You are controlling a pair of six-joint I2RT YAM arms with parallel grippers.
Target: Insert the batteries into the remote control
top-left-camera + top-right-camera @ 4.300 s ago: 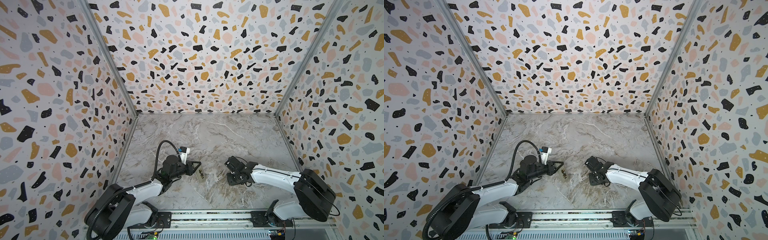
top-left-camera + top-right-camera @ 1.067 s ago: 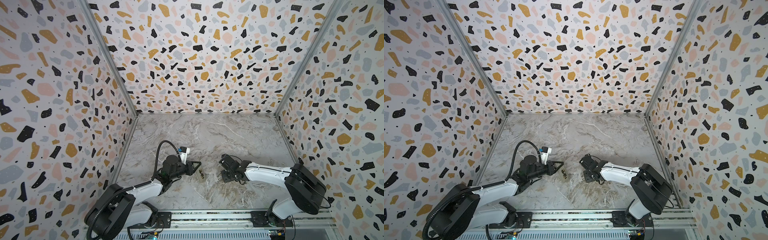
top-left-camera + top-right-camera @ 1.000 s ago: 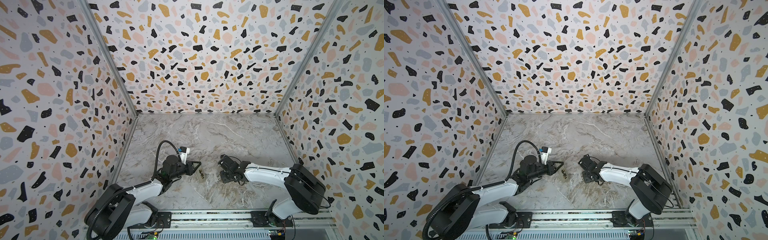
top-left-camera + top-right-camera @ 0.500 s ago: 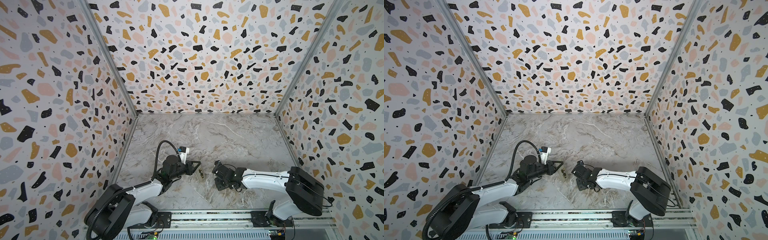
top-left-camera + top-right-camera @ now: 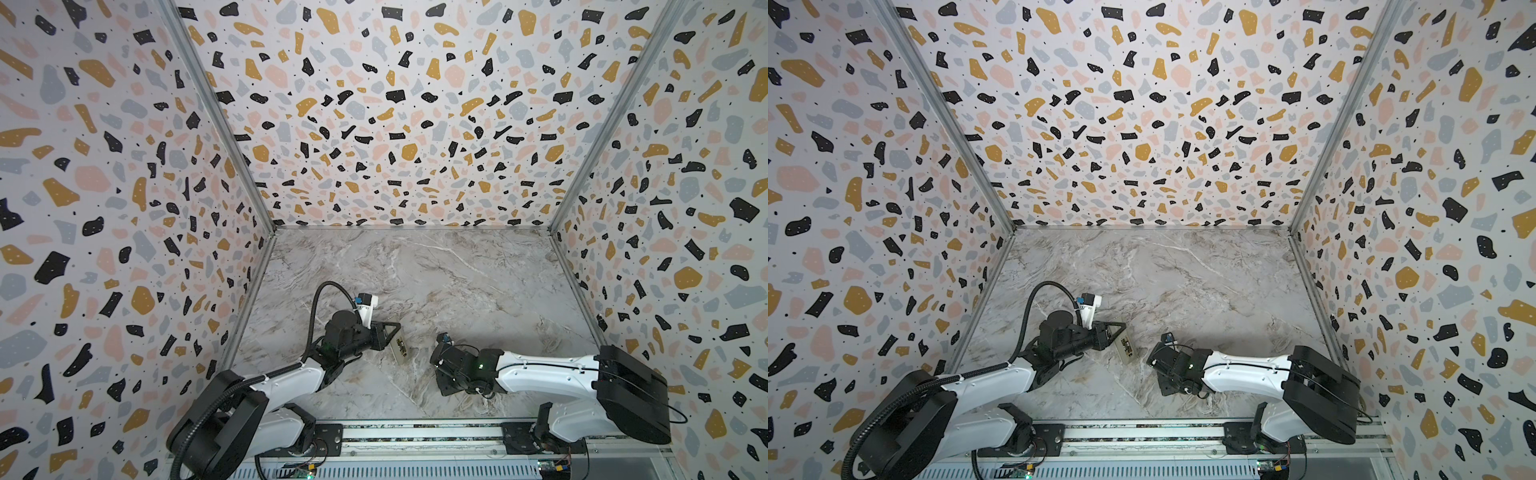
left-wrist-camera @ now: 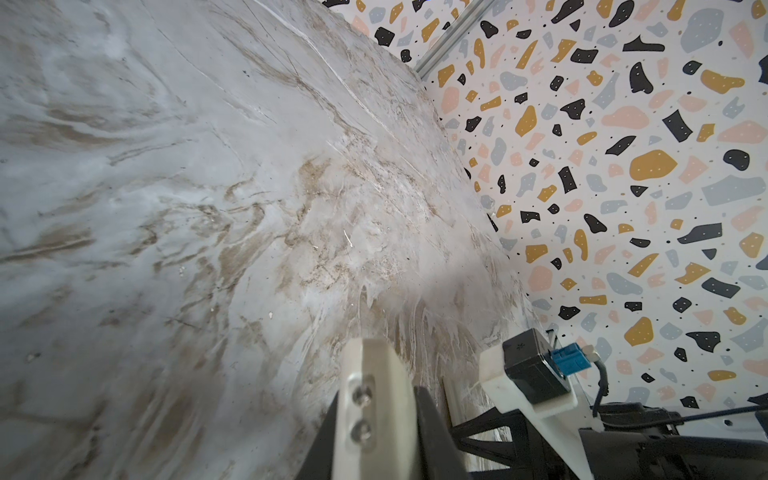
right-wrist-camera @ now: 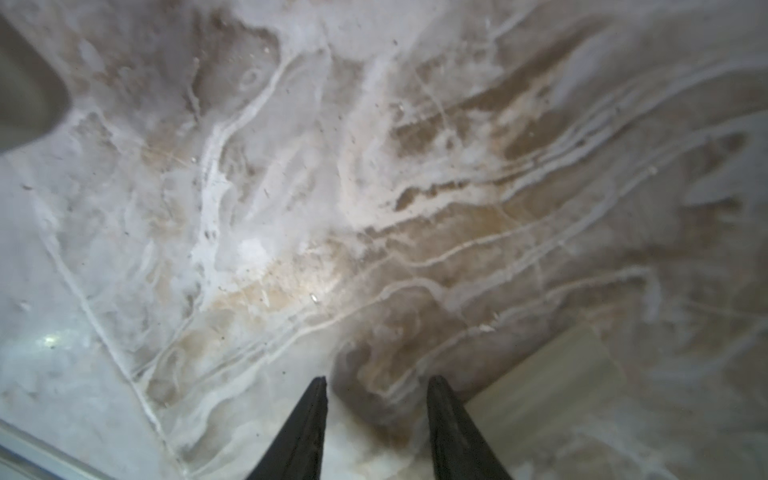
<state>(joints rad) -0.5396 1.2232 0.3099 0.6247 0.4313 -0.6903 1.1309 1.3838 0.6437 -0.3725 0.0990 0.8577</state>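
White remote control [image 5: 401, 352] is pinched at one end by your left gripper [image 5: 392, 332]; the empty, parted right gripper [image 7: 376, 380] could knock it loose.

This was a robotics lab test cell rather than a lived-in room: a box-like enclosure whose three walls [image 5: 374, 124] were covered in a printed terrazzo pattern of black, ochre, pink and grey flecks, joined at the corners by bare aluminium strips [image 5: 221, 124]. Its base was a tabletop [image 5: 457, 282] with a grey marble print, and along the open near edge ran a metal rail [image 5: 415, 436] carrying a left arm [image 5: 291, 378] and a right arm [image 5: 548, 374], both white and black. A black cable hose [image 5: 330, 284] and a small exposed circuit board [image 5: 306, 473] sat by the rail.
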